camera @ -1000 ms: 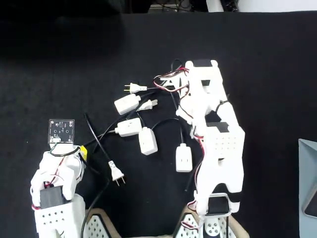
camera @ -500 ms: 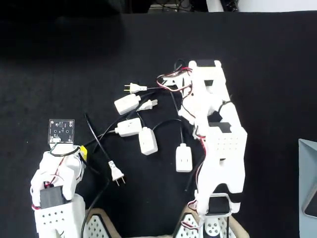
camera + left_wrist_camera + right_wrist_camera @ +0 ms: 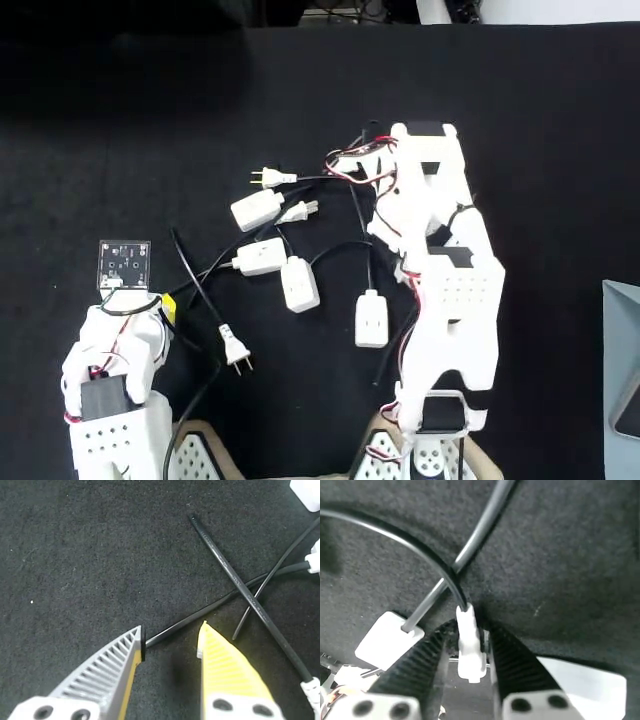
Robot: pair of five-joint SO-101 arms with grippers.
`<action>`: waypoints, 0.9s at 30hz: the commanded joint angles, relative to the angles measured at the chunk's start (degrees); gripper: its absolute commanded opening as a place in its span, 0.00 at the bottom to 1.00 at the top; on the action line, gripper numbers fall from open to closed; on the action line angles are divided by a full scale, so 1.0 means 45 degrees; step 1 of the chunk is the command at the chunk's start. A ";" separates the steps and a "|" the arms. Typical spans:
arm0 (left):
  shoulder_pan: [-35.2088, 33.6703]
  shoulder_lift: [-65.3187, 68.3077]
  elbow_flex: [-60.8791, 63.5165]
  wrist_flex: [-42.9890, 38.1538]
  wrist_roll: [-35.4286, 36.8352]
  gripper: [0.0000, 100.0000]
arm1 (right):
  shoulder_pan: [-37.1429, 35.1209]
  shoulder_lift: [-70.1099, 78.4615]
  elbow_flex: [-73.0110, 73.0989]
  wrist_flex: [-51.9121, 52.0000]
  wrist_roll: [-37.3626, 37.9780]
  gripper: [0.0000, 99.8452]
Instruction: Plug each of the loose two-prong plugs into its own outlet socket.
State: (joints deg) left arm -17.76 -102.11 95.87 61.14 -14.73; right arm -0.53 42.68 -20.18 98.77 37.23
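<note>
Black cloth (image 3: 120, 130) covers the table, and on it I count four white socket blocks. The first socket (image 3: 257, 209), the second socket (image 3: 260, 256) and the third socket (image 3: 299, 284) sit close together. The fourth socket (image 3: 371, 318) lies a little apart, nearer my right arm (image 3: 450, 300).

Three two-prong plugs lie loose, none of them in a socket. The farthest plug (image 3: 270, 179) lies beyond the first socket, and the middle plug (image 3: 298, 211) lies just beside it. The lone plug (image 3: 236, 350) lies nearer my left arm (image 3: 110, 380).

A fourth one, the held plug (image 3: 469, 647), is pinched between the two black fingers (image 3: 420, 665) of my right gripper (image 3: 467, 629). Its black cord (image 3: 420, 540) curves away over the cloth.

My left gripper (image 3: 170, 642) hangs over the cloth with its two fingers spread apart, one grey and one yellow, gripping nothing. Three crossing cords (image 3: 245, 587) lie ahead of the tips, and one of them ends just beside the grey fingertip.
</note>
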 commanded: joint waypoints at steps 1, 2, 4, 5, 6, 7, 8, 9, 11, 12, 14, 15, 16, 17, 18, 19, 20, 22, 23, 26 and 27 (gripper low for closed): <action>-0.0127 -0.0078 -0.0147 -0.0059 -0.0039 0.19 | 0.0234 -0.0791 0.0029 0.0488 -0.0176 0.12; -0.0127 -0.0078 -0.0147 -0.0059 -0.0039 0.19 | 0.0234 -0.0791 0.0029 0.0488 -0.0176 0.11; -0.0127 -0.0078 -0.0147 -0.0059 -0.0039 0.19 | 0.0234 -0.0791 0.0029 0.0488 -0.0137 0.09; -0.0127 -0.0078 -0.0147 -0.0059 -0.0039 0.19 | 0.0234 -0.0791 0.0029 0.0488 -0.0137 0.08; -0.0127 -0.0078 -0.0147 -0.0059 -0.0039 0.19 | 0.0234 -0.0791 0.0029 0.0488 -0.0137 0.08; -0.0127 -0.0078 -0.0147 -0.0059 -0.0039 0.19 | 0.0254 -0.0791 0.0029 0.0508 -0.0137 0.08; -0.0127 -0.0078 -0.0147 -0.0059 -0.0039 0.19 | 0.0313 -0.0791 0.0029 0.0508 -0.0137 0.08; -0.0127 -0.0078 -0.0147 -0.0059 -0.0039 0.19 | 0.0391 -0.0791 0.0029 0.0508 -0.0137 0.08; -0.0127 -0.0078 -0.0147 -0.0059 -0.0039 0.19 | 0.0527 -0.0791 0.0029 0.0508 -0.0117 0.08; -0.0127 -0.0078 -0.0147 -0.0059 -0.0039 0.19 | 0.0606 -0.0791 0.0029 0.0508 -0.0117 0.08; -0.0127 -0.0078 -0.0147 -0.0059 -0.0039 0.19 | 0.0742 -0.0791 0.0029 0.0508 -0.0098 0.07; -0.0127 -0.0078 -0.0147 -0.0059 -0.0039 0.19 | 0.0762 -0.0791 0.0029 0.0508 -0.0098 0.07; -0.0127 -0.0078 -0.0147 -0.0059 -0.0039 0.19 | 0.0801 -0.0791 0.0049 0.0508 -0.0098 0.07; -0.0127 -0.0078 -0.0147 -0.0059 -0.0039 0.19 | 0.0801 -0.0791 0.0049 0.0508 -0.0098 0.07; -0.0127 -0.0078 -0.0147 -0.0059 -0.0039 0.19 | 0.0801 -0.0791 0.0049 0.0508 -0.0098 0.07; -0.0127 -0.0078 -0.0147 -0.0059 -0.0039 0.19 | 0.0781 -0.0791 0.0049 0.0527 -0.0098 0.07; -0.0127 -0.0078 -0.0147 -0.0059 -0.0039 0.19 | 0.0762 -0.0791 0.0049 0.0527 -0.0098 0.07; -0.0127 -0.0078 -0.0147 -0.0059 -0.0039 0.19 | 0.0703 -0.0811 0.0049 0.0527 -0.0098 0.03; -0.0127 -0.0078 -0.0147 -0.0059 -0.0039 0.19 | 0.0703 -0.0811 0.0049 0.0527 -0.0098 0.01; -0.0127 -0.0078 -0.0147 -0.0059 -0.0039 0.19 | 0.0684 -0.1280 0.0068 0.0527 -0.0156 0.01; -0.0127 -0.0078 -0.0147 -0.0059 -0.0039 0.19 | 0.0645 -0.1612 0.0283 0.0527 -0.0156 0.01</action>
State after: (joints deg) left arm -17.76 -102.11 95.87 61.14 -14.73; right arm 2.02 41.54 -19.91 98.86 37.23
